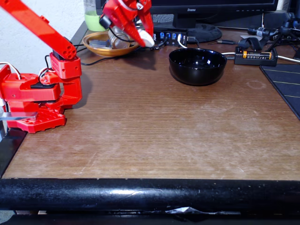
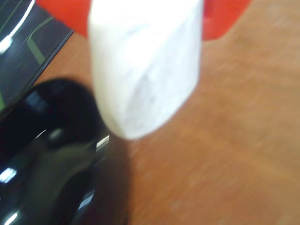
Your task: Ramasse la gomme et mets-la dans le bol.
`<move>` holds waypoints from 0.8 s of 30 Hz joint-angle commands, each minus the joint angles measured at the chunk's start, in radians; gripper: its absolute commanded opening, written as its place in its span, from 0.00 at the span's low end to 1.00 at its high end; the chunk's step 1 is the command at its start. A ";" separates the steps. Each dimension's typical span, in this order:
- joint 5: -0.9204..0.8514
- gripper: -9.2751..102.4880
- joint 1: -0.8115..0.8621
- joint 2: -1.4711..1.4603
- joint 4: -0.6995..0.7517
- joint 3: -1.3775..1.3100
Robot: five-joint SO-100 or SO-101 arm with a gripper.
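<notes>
In the fixed view my red gripper hangs high above the table's back, left of the glossy black bowl, and is shut on the off-white eraser, whose end sticks out below the fingertips. Close up in the wrist view, the eraser is clamped between the red fingers, blurred by motion. The bowl lies at the lower left of that view, below and beside the eraser.
A shallow orange-yellow dish sits behind the gripper, next to a USB hub and cables. A battery holder lies right of the bowl, a dark mat at the far right. The arm's base stands at left.
</notes>
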 commanded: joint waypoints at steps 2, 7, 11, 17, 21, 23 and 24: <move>0.032 0.03 -0.023 -0.104 -0.025 -0.160; 0.044 0.03 -0.020 -0.259 -0.069 -0.233; 0.032 0.03 -0.005 -0.413 -0.117 -0.364; 0.054 0.03 -0.009 -0.604 -0.117 -0.580; 0.061 0.03 -0.021 -0.692 -0.101 -0.695; 0.057 0.03 -0.031 -0.730 -0.100 -0.733; 0.060 0.03 -0.032 -0.750 -0.098 -0.755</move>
